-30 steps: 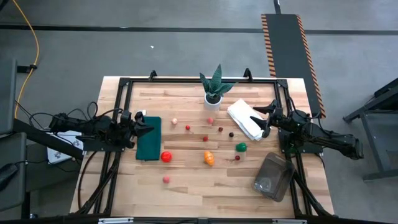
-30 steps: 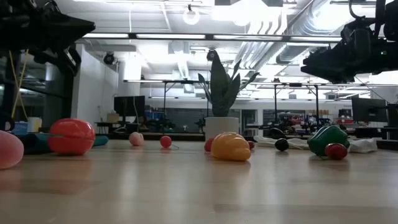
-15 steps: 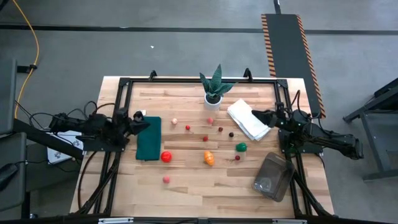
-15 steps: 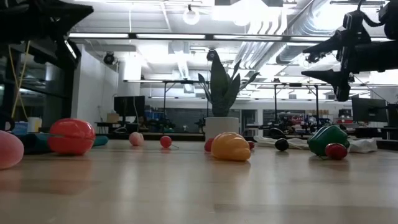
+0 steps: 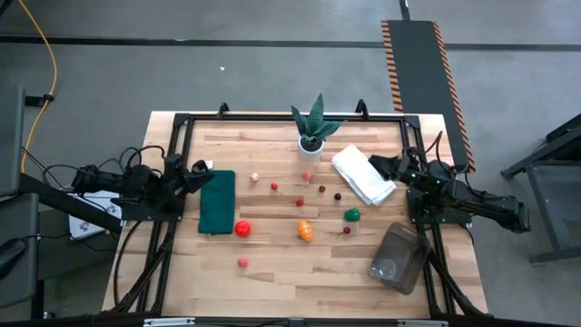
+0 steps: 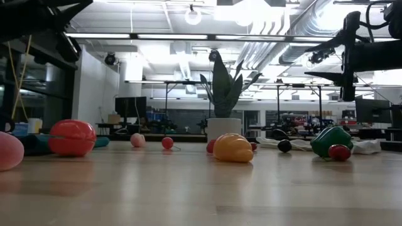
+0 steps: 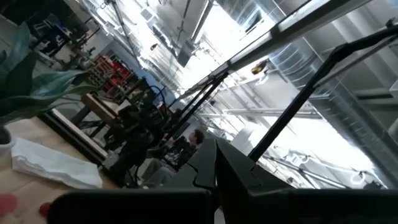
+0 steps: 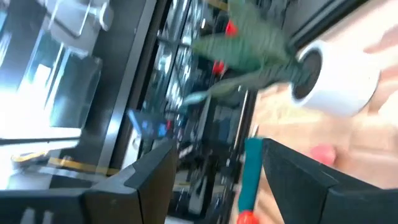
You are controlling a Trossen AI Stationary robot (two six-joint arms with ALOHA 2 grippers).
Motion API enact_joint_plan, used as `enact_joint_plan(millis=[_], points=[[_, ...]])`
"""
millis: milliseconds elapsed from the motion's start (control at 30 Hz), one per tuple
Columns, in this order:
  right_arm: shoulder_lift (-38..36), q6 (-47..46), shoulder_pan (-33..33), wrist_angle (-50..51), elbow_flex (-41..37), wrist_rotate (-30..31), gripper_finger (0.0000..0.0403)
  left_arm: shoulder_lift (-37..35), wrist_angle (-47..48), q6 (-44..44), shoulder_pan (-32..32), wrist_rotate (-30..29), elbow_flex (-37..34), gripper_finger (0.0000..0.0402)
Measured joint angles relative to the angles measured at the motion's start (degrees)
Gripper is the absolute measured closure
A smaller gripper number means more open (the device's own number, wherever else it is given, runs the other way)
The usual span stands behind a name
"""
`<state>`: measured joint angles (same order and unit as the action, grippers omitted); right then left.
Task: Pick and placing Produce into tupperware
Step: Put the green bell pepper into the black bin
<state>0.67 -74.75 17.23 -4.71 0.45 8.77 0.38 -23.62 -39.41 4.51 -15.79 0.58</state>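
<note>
The produce lies scattered over the middle of the wooden table: a red tomato, an orange piece, a green one, a pink one and several small berries such as. All rest on the tabletop. The tupperware stands near the table's near right corner. My left gripper hovers shut over the left edge, tipped upward. My right gripper hovers open above the white cloth at the right, level, with nothing between its fingers.
A dark green mat lies at the left. A plant in a white pot stands at the far middle. A folded white cloth lies at the right. A black frame runs around the table.
My right gripper has rolled about its own axis above the cloth, staying in place and open; its fingers now stand one above the other. My left gripper has tipped upward and rolled a little, staying shut.
</note>
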Motion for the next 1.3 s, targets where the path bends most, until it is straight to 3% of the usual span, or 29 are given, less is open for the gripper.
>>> enact_joint_plan(millis=[200,1067,1300], points=[[0.00,0.16,0.00,0.23,0.00,2.98,0.0178,0.00,0.24,0.13,0.01,-0.05,0.00,0.0401],[0.15,1.72,-0.02,2.07,0.00,2.24,0.0178,0.00,0.13,-0.07,0.02,-0.01,-0.01,0.0401],[0.13,4.17,-0.02,-6.47,0.23,-0.91,0.0178,-0.02,-3.38,-1.51,0.02,0.21,0.00,0.0401]])
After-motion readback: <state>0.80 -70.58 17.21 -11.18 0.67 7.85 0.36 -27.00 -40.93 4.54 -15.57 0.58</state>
